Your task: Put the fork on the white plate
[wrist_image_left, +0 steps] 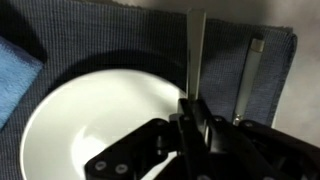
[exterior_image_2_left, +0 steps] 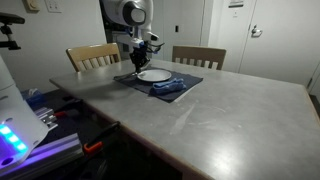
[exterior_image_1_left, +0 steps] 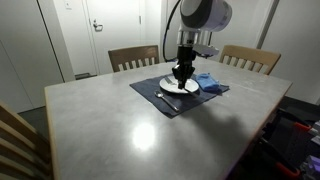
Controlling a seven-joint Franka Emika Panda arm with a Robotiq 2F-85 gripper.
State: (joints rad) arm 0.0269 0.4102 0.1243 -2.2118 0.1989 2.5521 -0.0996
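The white plate (wrist_image_left: 90, 120) lies on a dark blue placemat (wrist_image_left: 120, 30) on the grey table; it shows in both exterior views (exterior_image_1_left: 184, 88) (exterior_image_2_left: 155, 75). My gripper (wrist_image_left: 192, 105) is shut on the fork (wrist_image_left: 196, 50), whose silver handle runs straight away from the jaws, over the plate's right rim and the mat. In both exterior views the gripper (exterior_image_1_left: 182, 72) (exterior_image_2_left: 141, 56) hangs low over the plate's edge. The fork's tines are hidden by the fingers.
A second silver utensil (wrist_image_left: 247, 80) lies on the mat to the right of the fork. A blue cloth (wrist_image_left: 15, 65) (exterior_image_1_left: 207, 80) (exterior_image_2_left: 172, 86) lies beside the plate. Wooden chairs (exterior_image_1_left: 133, 57) (exterior_image_1_left: 250, 58) stand at the table's far side.
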